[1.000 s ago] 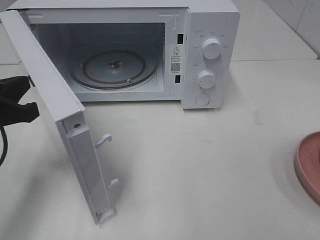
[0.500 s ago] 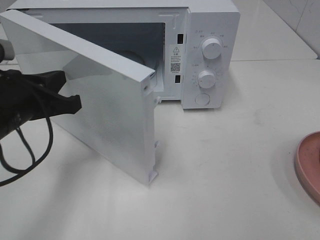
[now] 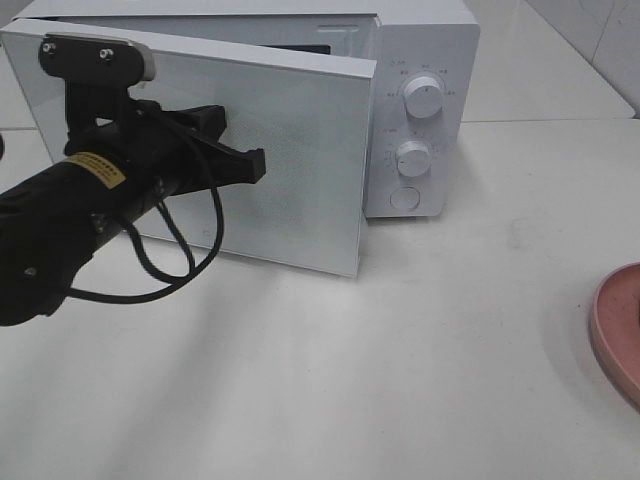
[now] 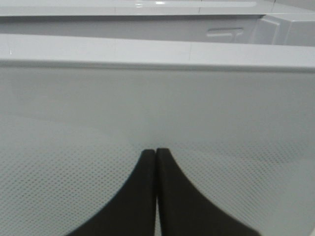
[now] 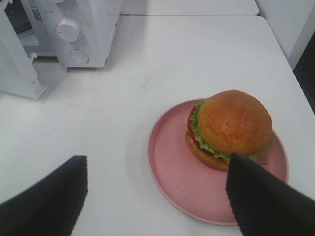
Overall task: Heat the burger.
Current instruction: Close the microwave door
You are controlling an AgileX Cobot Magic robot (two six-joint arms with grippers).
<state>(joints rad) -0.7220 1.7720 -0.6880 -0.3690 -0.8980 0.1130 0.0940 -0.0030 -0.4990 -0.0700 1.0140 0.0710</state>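
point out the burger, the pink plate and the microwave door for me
tan-bun burger with green lettuce edge (image 5: 231, 129), right wrist view, on the top of the bun
round pink plate (image 5: 170, 169), right wrist view, on its bare surface beside the burger
white microwave door (image 3: 300, 160), exterior high view, on the outer panel

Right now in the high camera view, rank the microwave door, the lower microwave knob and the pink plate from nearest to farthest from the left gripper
1. microwave door: right at the closed jaws of the left gripper.
2. lower knob: on the control panel, right of the door.
3. pink plate: at the table's far right edge.
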